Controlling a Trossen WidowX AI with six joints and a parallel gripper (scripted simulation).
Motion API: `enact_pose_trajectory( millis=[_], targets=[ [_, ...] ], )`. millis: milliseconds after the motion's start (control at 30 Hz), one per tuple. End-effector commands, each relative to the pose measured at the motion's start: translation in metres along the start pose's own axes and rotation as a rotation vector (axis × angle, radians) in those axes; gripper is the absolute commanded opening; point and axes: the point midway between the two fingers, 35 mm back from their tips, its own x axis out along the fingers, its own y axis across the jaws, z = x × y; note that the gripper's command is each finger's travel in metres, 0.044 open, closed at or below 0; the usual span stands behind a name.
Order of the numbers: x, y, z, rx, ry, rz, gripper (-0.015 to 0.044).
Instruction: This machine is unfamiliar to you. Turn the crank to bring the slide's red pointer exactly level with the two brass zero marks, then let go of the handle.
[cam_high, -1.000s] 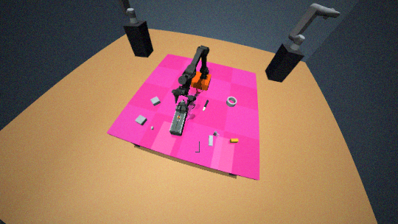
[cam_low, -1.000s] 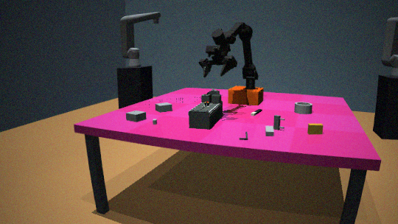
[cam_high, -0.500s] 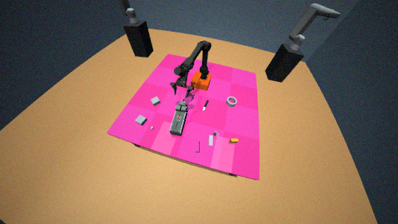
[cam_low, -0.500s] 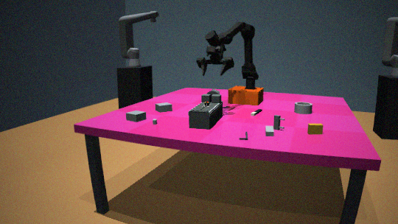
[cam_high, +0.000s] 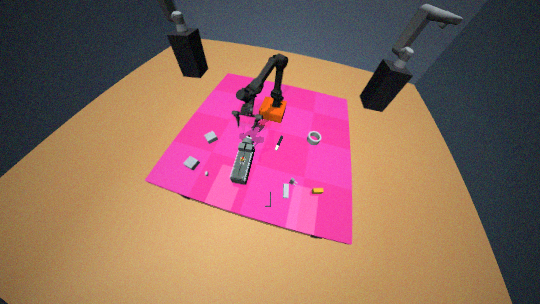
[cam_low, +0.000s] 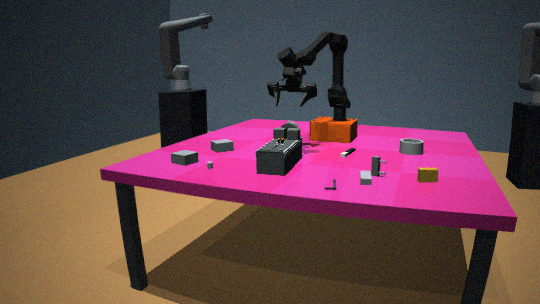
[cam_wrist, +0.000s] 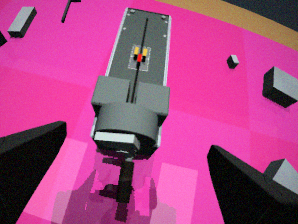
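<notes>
Where you look down on the bench (cam_high: 327, 160) (cam_low: 300, 197) (cam_wrist: 210, 30), the long grey machine (cam_high: 240, 172) (cam_low: 270, 163) (cam_wrist: 119, 62) lies near its middle, in front of the arm's orange base (cam_high: 281, 117) (cam_low: 320, 131). You see the black arm (cam_high: 260, 80) (cam_low: 338, 67) bent over toward the machine, its tool (cam_high: 248, 125) (cam_low: 290, 104) (cam_wrist: 139, 140) pointing down, spread wide and with nothing between its fingers. The exterior view shows you both fingertips above the machine and apart from it.

From the wrist, you find a rounded grey drum (cam_wrist: 126, 119) at the machine's near end, with a pale bar (cam_wrist: 116, 139) across its face. You cannot tell which part serves as the crank's handle. Farther along the slotted top, the red pointer (cam_wrist: 139, 58) stands close to the two brass marks (cam_wrist: 136, 50) (cam_wrist: 145, 52), slightly toward the drum; its exact alignment is too small to judge.

Around the machine, you can pick out a grey ring (cam_high: 309, 140) (cam_low: 411, 150), a yellow block (cam_high: 317, 190) (cam_low: 427, 175) and a black-and-white stick (cam_high: 280, 141) (cam_low: 348, 152). On the opposite side, you find two grey blocks, with a small pale cube (cam_high: 206, 173) (cam_low: 210, 165) (cam_wrist: 232, 62) just beside one of them.
</notes>
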Motion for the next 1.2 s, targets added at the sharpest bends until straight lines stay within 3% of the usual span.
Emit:
enact_pose_trajectory(
  millis=[0, 333, 1167],
  targets=[
    [0.019, 0.001, -0.021, -0.001, 0.015, 0.01, 0.044],
    [0.055, 0.004, -0.065, 0.0, 0.016, 0.01, 0.044],
    [0.081, 0.004, -0.091, 0.0, 0.016, 0.01, 0.044]
  ],
)
